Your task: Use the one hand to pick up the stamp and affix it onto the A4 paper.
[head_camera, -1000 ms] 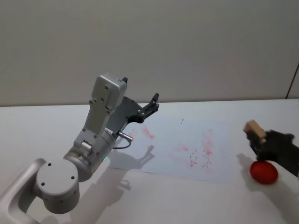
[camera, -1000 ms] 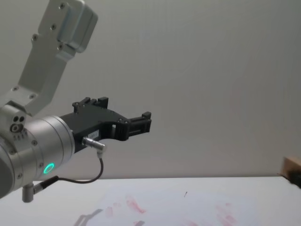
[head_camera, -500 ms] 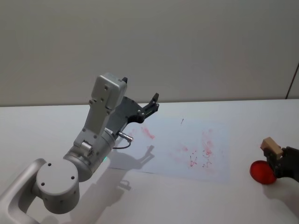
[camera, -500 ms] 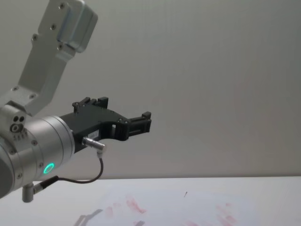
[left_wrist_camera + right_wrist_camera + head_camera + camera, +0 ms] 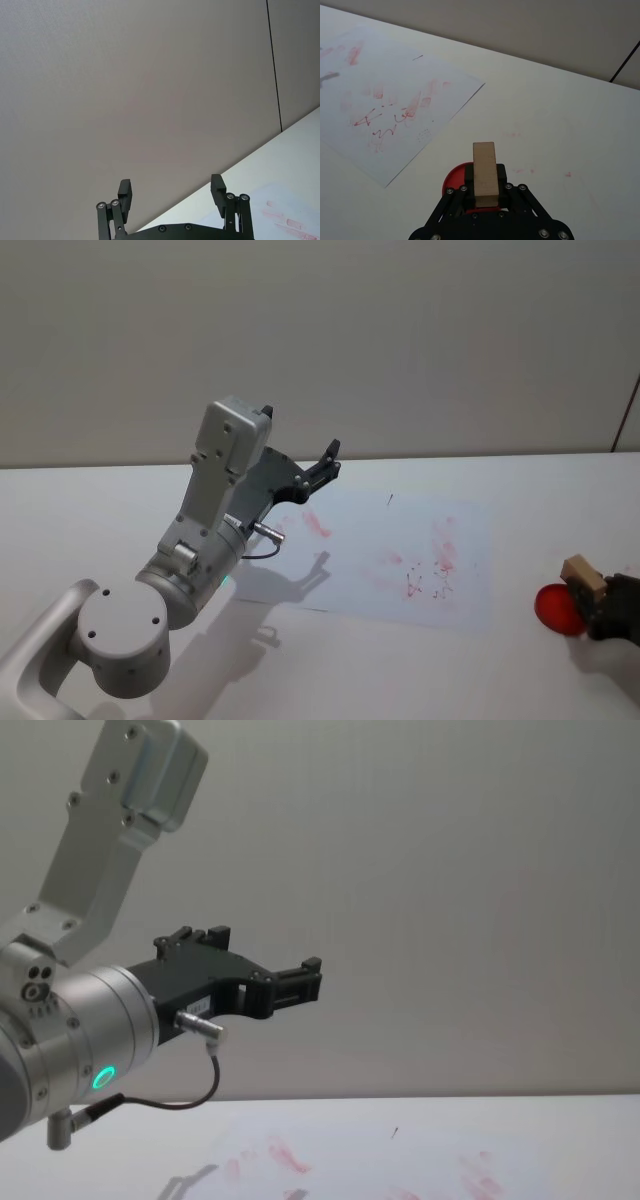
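1. My right gripper (image 5: 485,192) is closed on the stamp (image 5: 485,172), holding it directly over the red ink pad (image 5: 556,609), which sits on the table (image 5: 80,510) well to the right of the A4 paper (image 5: 400,540).
2. Step in hand, as I judge it: putting the stamp back down on the ink pad.
3. Next move calls for opening my right gripper and letting go of the stamp on the ink pad.
4. My left gripper (image 5: 172,192) is parked high over the paper's left edge, fingers spread wide, holding nothing.
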Tool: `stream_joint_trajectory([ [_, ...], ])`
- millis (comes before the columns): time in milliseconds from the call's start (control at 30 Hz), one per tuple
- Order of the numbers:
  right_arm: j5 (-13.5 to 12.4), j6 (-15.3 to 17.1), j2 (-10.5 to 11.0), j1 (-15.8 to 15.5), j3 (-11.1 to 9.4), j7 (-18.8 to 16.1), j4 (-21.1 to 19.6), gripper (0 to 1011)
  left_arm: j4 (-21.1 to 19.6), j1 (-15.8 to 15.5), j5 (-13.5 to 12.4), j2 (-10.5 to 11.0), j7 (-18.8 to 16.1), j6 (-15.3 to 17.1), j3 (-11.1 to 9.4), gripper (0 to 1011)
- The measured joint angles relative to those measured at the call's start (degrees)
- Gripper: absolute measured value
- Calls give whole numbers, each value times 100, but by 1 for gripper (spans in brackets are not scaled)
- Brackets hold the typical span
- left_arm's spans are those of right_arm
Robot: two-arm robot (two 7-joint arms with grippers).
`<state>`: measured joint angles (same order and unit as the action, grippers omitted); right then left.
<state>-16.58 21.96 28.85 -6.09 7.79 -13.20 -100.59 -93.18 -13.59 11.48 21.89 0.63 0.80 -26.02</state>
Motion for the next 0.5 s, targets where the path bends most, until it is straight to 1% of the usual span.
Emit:
stream_joint_trajectory([
  [367,68,127,-1,-35,23,28,8,219,0,0,0,0,0,0,0,1001],
  [433,77,141,-1,-38,26,31,9,232,0,0,0,0,0,0,0,1001],
  [467,80,147,-2,-39,26,32,9,282,0,0,0,0,0,0,0,1001],
  [500,81,151,-2,-40,27,33,10,299,0,0,0,0,0,0,0,1001],
])
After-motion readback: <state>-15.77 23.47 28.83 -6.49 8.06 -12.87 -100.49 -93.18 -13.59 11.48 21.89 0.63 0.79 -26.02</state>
